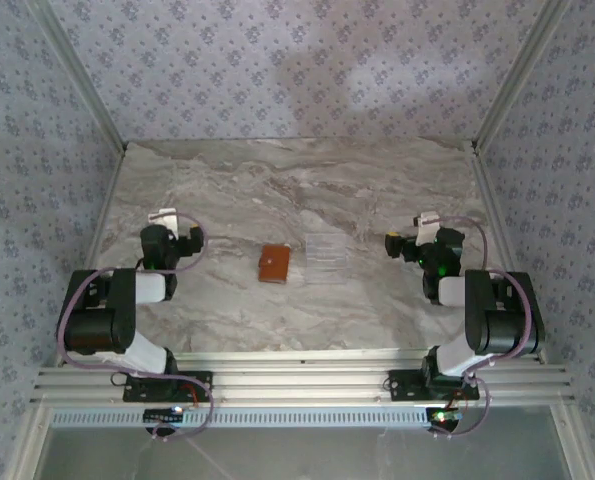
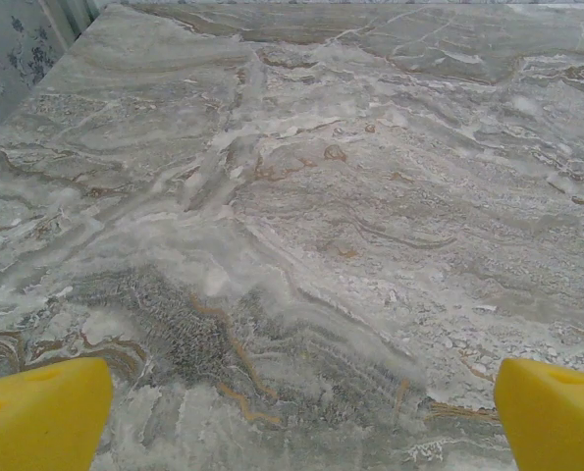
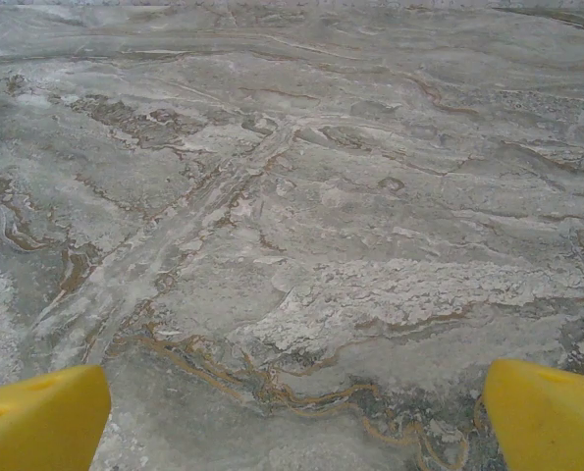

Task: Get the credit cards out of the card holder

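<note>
Lying flat on the marble table point(image 1: 227, 180), the brown card holder point(image 1: 273, 263) sits between the two arms, just beside a clear tray point(image 1: 326, 248). The left gripper point(image 2: 296, 417) and right gripper point(image 3: 292, 417) are spread wide, holding nothing, well apart from it.

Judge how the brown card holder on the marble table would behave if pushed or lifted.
The card holder lies flat on the table, so a push would probably slide it, not roll or tip it. It looks small and thin, so it is likely light. Its low edge on the smooth marble could be hard to pinch.
</note>
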Controlling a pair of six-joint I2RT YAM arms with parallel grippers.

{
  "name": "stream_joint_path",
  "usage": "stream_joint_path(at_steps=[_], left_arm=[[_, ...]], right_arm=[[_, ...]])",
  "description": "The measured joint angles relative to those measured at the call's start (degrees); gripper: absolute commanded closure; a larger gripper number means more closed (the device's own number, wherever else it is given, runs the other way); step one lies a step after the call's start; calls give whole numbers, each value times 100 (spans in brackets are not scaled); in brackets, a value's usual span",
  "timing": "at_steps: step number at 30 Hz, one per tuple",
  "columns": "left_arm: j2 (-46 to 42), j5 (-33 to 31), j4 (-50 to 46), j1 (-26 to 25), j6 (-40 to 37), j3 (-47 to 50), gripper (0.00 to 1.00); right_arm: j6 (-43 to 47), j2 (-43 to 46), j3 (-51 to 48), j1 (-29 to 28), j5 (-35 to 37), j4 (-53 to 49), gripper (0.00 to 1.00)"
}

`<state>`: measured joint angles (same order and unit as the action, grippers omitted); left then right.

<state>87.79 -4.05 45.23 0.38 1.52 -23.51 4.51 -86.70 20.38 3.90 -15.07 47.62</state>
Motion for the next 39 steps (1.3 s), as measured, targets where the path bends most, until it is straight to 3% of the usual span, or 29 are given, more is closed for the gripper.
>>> stream_joint_path(at_steps=[39], left_arm=[[0,4,0,0,2,0,0]], right_arm=[[-7,0,2,87,-83,2,0]])
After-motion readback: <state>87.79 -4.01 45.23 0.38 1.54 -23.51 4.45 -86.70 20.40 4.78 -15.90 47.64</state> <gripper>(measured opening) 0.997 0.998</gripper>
